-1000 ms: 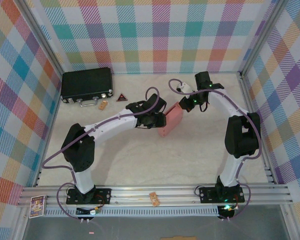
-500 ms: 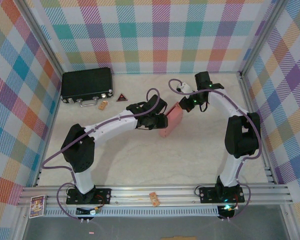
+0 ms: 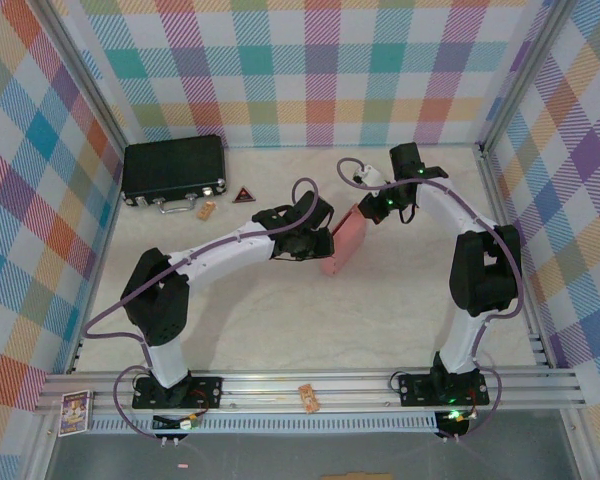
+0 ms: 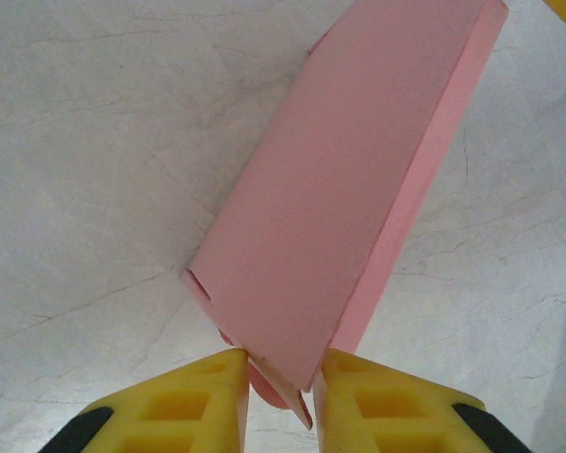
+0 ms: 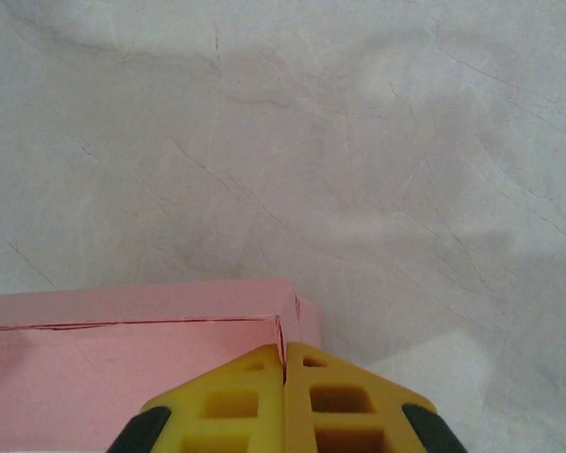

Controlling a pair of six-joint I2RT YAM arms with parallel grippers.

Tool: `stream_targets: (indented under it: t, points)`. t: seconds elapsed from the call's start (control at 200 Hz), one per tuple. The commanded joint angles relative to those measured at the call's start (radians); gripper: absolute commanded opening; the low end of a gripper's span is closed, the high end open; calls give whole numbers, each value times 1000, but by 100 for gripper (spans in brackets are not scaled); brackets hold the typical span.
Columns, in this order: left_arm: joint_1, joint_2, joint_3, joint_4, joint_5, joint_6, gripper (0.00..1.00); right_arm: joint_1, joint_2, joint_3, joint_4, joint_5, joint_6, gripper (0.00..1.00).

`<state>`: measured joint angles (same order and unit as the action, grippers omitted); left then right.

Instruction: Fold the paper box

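- paper box (image 3: 342, 240): centre of top view, above tabletop (image 3: 280, 320), between both tools.
- right tool (image 5: 284, 373): closed, pinching box's corner edge.
- left tool (image 4: 281, 392): narrowly parted around box's near corner; cannot tell if gripping.

Plain salmon-pink paper box (image 3: 342, 240), unpatterned, above the centre of a cream-white table (image 3: 280, 320) veined with faint grey marbling. The walls (image 3: 310, 70) all round carry a pastel plaid of teal, orange, pink, purple and yellow on white. At ten o'clock sits a black case (image 3: 173, 170) with silver latches; toward the centre from it are a red-and-black triangle (image 3: 244, 195) and a small tan piece (image 3: 207, 210). The left arm (image 3: 220, 245) and right arm (image 3: 465, 345) are white with black joints and purple cables (image 3: 304, 180). The left gripper (image 4: 283, 373) and right gripper (image 5: 284, 363) are bright yellow with black bases. At six o'clock a silver rail (image 3: 380, 385) bears a small orange piece (image 3: 308, 397); at seven o'clock lies a purple-and-yellow card (image 3: 74, 412).
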<state>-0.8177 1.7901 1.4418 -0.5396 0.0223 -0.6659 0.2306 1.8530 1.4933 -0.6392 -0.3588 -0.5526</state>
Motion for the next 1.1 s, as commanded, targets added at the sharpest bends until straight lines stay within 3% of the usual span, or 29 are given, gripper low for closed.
stream_targets:
  t: [0.0,0.425,0.69,1.095]
  points:
    - [-15,-34,-12,59,11,-8,22,13,11,-42,-89,23,18,0]
    - [-15,-33,-14,53,-5,-5,26,12,-4,-45,-97,44,25,0]
    - [-16,-52,-26,36,-26,25,37,10,-40,-57,-96,74,39,21]
    - [-16,-154,-59,51,-46,169,52,2,-91,-74,-99,78,47,31]
